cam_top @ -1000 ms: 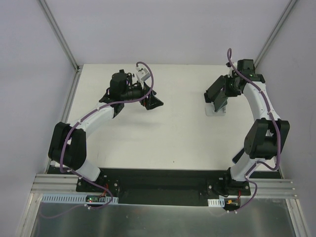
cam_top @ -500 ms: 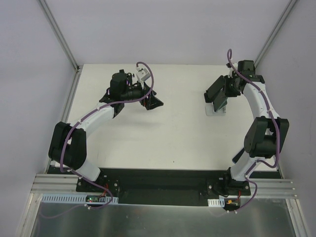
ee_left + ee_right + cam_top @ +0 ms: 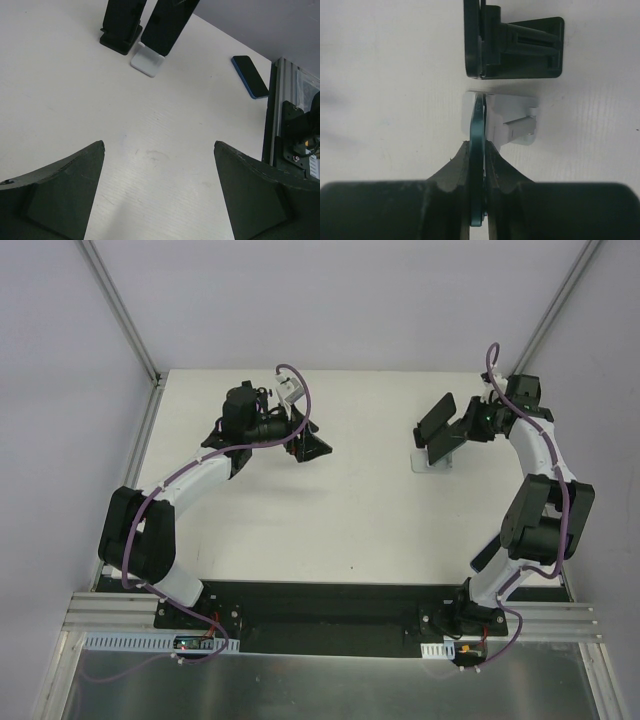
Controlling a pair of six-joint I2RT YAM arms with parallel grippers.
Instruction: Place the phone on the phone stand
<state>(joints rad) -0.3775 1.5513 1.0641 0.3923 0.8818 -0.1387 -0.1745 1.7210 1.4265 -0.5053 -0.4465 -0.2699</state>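
Observation:
My right gripper [image 3: 464, 429] [image 3: 478, 146] is shut on the phone [image 3: 446, 441], a thin slab with a teal edge seen edge-on in the right wrist view [image 3: 479, 117]. The phone's lower end sits at the white phone stand [image 3: 433, 463] [image 3: 512, 122], touching its front. In the left wrist view the phone [image 3: 169, 22] stands leaning over the stand's white base [image 3: 147, 60]. My left gripper [image 3: 301, 446] [image 3: 159, 146] is open and empty, high over bare table at the back left.
A black stand holding a dark slab [image 3: 435, 418] [image 3: 512, 47] [image 3: 122, 22] stands just behind the white stand. A blue-cased phone [image 3: 250, 76] lies flat near the metal rail [image 3: 272, 115] at the table's near edge.
My right wrist has swung out to the right and the held phone now leans more over the white stand. The left arm has not moved.

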